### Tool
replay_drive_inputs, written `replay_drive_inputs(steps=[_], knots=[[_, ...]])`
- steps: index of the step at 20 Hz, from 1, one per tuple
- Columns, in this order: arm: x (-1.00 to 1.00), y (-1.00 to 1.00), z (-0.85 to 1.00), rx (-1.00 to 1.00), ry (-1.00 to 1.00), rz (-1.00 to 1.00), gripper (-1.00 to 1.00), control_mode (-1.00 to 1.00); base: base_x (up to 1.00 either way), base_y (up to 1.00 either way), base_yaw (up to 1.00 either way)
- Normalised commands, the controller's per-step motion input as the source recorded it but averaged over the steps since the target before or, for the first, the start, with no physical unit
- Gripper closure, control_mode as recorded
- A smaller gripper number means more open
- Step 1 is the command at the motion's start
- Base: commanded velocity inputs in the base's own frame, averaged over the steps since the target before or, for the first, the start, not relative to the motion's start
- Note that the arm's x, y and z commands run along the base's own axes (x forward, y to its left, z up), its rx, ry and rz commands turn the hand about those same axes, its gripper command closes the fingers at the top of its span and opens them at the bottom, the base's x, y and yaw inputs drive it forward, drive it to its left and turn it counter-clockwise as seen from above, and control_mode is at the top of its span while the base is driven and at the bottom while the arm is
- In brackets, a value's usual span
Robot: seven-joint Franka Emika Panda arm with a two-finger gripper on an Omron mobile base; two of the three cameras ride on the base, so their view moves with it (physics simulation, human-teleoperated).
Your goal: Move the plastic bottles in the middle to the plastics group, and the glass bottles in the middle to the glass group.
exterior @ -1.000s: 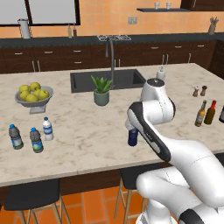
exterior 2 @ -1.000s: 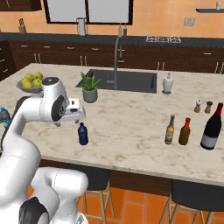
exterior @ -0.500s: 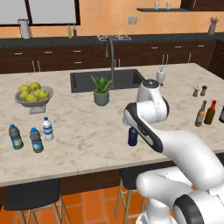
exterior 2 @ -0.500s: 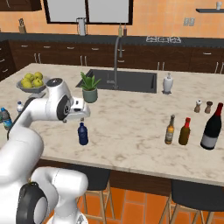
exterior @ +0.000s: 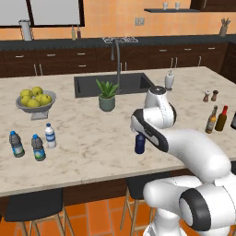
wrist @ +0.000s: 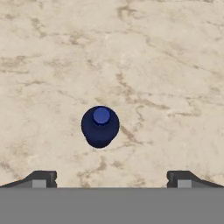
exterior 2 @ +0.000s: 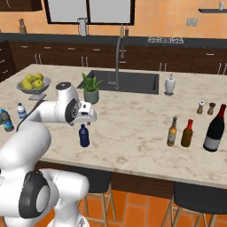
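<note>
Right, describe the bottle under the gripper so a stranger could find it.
On the marble island, look near the front edge, forward of the potted plant. The dark navy bottle stands upright and alone there, short and opaque, unlike the blue-labelled water bottles far left.

My own forearm covers the upper part of the dark navy bottle (exterior: pixel 140 144) at the centre of the left base view, leaving just its lower body showing. In the hand view, looking straight down, that bottle's sides and base sit hidden beneath its own cap and shoulders. My fingertips (wrist: pixel 40 179) show above the grey gripper body at the bottom of that frame, the wide-set ends rising into it. A dark wine bottle (exterior: pixel 234 120) is sliced by the right edge of the left base view. At the left edge of the right base view, a water bottle (exterior 2: pixel 6 121) stands partly behind my arm, its label too small to read.
</note>
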Motion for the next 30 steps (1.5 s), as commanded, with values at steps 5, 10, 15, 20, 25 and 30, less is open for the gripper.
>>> replay_drive_inputs(steps=[5, 10, 15, 20, 25, 30], knots=[[0.08, 0.00, -0.09, 0.03, 0.00, 0.00, -1.00, -1.00, 0.00, 0.00, 0.00], [0.02, 0.02, -0.13, 0.05, 0.00, 0.00, -1.00, -1.00, 0.00, 0.00, 0.00], [0.12, 0.13, -0.22, 0.04, 0.00, 0.02, -1.00, -1.00, 0.00, 0.00, 0.00], [0.24, 0.18, -0.13, 0.00, 0.00, 0.01, -1.00, -1.00, 0.00, 0.00, 0.00], [0.23, -0.01, -0.02, 0.00, 0.00, 0.00, -1.00, -1.00, 0.00, 0.00, 0.00], [0.04, -0.03, -0.27, 0.00, 0.00, 0.00, -1.00, -1.00, 0.00, 0.00, 0.00]])
